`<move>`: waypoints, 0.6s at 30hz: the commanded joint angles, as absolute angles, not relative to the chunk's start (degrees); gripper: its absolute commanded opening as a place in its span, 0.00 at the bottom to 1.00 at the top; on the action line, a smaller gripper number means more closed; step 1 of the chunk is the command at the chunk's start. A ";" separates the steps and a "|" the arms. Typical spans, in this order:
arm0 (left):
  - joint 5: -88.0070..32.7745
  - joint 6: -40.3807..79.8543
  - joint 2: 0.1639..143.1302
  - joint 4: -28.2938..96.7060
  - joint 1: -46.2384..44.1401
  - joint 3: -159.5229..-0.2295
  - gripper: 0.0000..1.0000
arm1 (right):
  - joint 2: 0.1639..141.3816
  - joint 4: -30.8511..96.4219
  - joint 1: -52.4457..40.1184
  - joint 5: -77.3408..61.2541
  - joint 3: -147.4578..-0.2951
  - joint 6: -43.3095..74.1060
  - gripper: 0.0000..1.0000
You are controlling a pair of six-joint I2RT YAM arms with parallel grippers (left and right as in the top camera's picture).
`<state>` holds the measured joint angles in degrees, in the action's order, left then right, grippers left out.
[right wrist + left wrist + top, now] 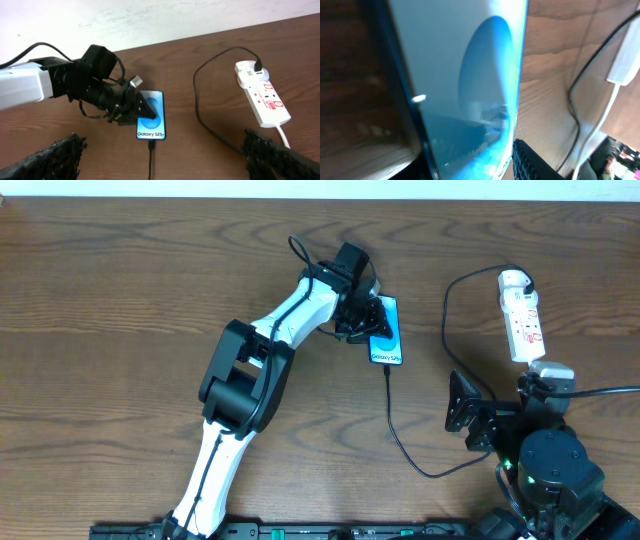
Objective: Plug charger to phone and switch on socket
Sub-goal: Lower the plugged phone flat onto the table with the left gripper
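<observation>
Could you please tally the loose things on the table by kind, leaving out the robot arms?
Phone: 1
Black cable: 1
Power strip with its white cord: 1
Total: 3

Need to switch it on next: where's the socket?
Overhead, the socket lies on the table's right side, right of the phone, the charger looping between them.

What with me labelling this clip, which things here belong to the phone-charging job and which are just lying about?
Belong to the job:
phone
charger
socket with its white cord
left gripper, at the phone

Just lying about:
no stray items show; apart from those, only the wooden table
</observation>
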<state>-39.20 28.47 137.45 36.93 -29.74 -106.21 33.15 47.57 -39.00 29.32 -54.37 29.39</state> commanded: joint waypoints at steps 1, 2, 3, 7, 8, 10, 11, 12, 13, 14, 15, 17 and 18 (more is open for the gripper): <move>-28.99 27.90 139.31 39.09 -29.45 -105.10 0.43 | 33.28 47.59 -38.54 29.43 -54.59 30.00 0.99; -28.84 27.88 139.31 39.24 -29.45 -105.10 0.42 | 33.28 47.59 -38.54 29.43 -54.59 30.00 0.99; -28.84 27.90 139.31 39.27 -29.45 -105.10 0.43 | 33.28 47.62 -38.57 29.43 -54.59 30.00 0.99; -28.32 27.88 139.31 39.22 -29.43 -105.10 0.43 | 33.28 47.62 -38.54 29.43 -54.59 30.00 0.99; -27.31 27.90 139.31 39.24 -29.43 -105.10 0.43 | 33.28 47.62 -38.57 29.41 -54.59 30.00 0.99; -26.39 27.90 139.31 39.20 -29.43 -105.10 0.46 | 33.28 47.66 -38.57 29.41 -54.59 30.00 0.99; -25.78 27.88 139.31 39.20 -29.43 -105.12 0.48 | 33.28 47.75 -38.57 29.41 -54.59 30.00 0.99; -25.34 27.88 139.31 39.22 -29.43 -105.10 0.49 | 33.28 47.81 -38.57 29.43 -54.59 30.00 0.99; -24.53 27.88 139.31 39.29 -29.43 -105.12 0.49 | 33.28 47.83 -38.57 29.41 -54.59 30.00 0.99; -24.32 27.88 139.31 39.40 -29.43 -105.10 0.49 | 33.28 47.79 -38.57 29.41 -54.59 30.00 0.99; -24.32 27.88 139.31 39.40 -29.43 -105.10 0.49 | 33.28 47.81 -38.57 29.41 -54.59 30.00 0.99; -24.32 27.88 139.31 39.40 -29.43 -105.10 0.49 | 33.28 47.83 -38.57 29.41 -54.59 30.00 0.99; -24.32 27.88 139.31 39.40 -29.43 -105.10 0.49 | 33.28 47.83 -38.57 29.41 -54.59 30.00 0.99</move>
<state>-32.38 28.47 136.38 38.20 -29.85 -106.67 33.15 47.77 -39.00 29.32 -54.37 29.39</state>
